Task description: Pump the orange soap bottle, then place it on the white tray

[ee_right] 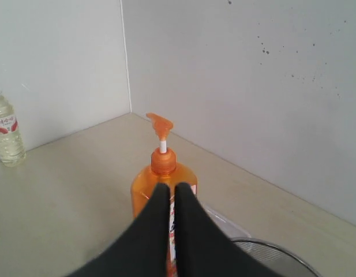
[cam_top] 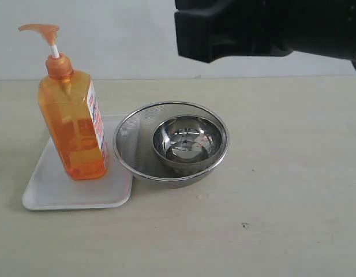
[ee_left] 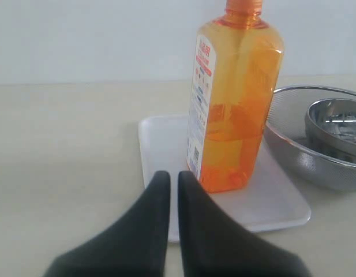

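We see the soap bottle [cam_top: 74, 130] standing upright on the tray [cam_top: 56, 193], at nine o'clock from the mesh bowl [cam_top: 128, 147]. Our left gripper [ee_left: 168, 179] and right gripper [ee_right: 172, 190] are both closed, with nothing between the jaws. The right one is held level, well away from the pump [ee_right: 160, 124]. A slanted push could tip the tall bottle toward the bowl or squirt soap past the tray.

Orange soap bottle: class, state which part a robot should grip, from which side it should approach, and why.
Grip the orange soap bottle at mid-body, pressing on its two broad flat faces, coming in level from the side away from the mesh bowl. It stands upright on the white tray, and the pump stem looks too thin to hold.
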